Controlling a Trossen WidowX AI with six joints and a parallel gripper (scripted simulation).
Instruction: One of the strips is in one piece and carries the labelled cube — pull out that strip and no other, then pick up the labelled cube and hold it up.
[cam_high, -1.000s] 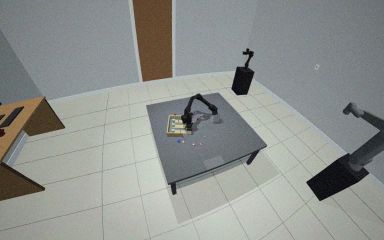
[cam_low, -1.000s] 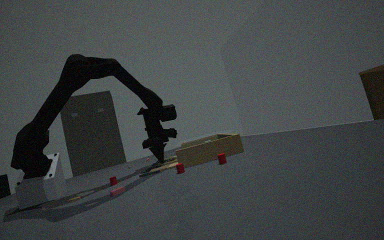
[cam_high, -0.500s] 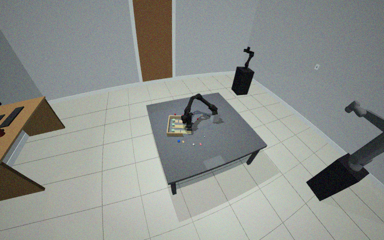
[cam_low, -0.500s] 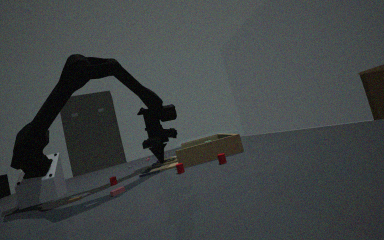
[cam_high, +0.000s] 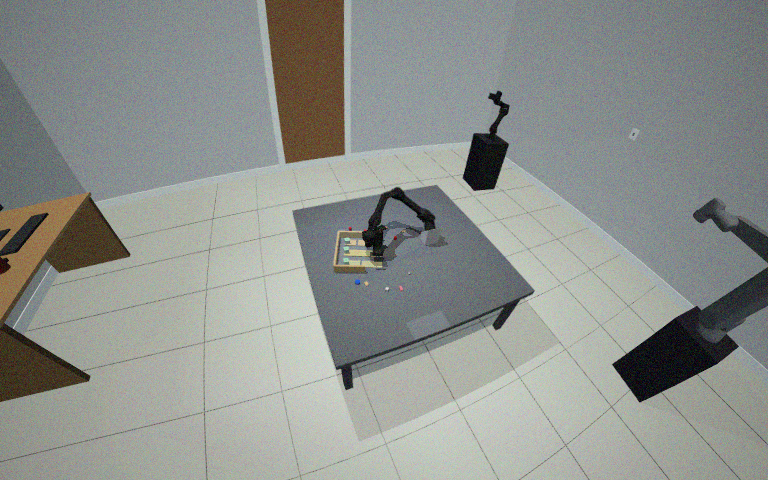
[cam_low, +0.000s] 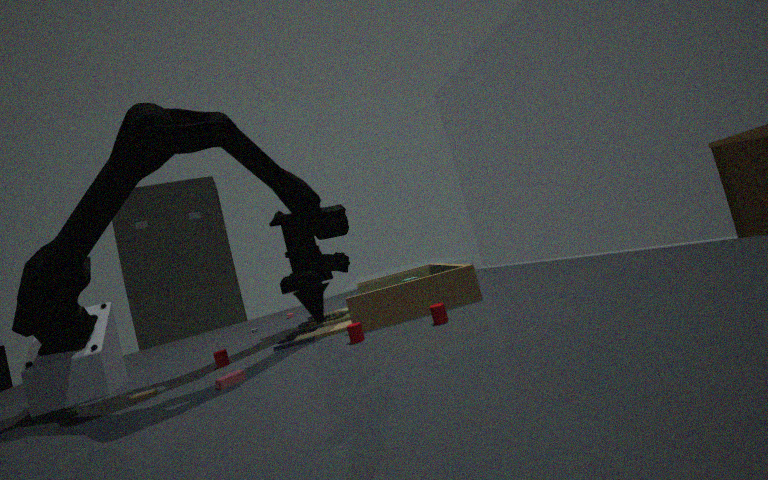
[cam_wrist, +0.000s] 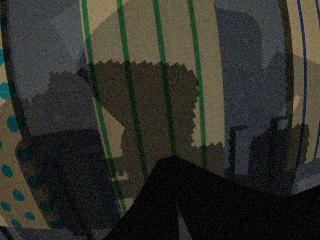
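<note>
My gripper is shut with nothing between the fingers. Its tip is down on the near end of a tan strip with green stripes, just outside the open end of the wooden tray. In the wrist view a tan strip with blue stripes lies to the right and a teal-dotted strip to the left. Small green cubes sit on the strips inside the tray. I cannot tell which cube carries the label.
The grey table holds red cylinders beside the tray, a pink block, and small blue, orange and white pieces in front of the tray. The arm's base stands to the right of the tray in the top view.
</note>
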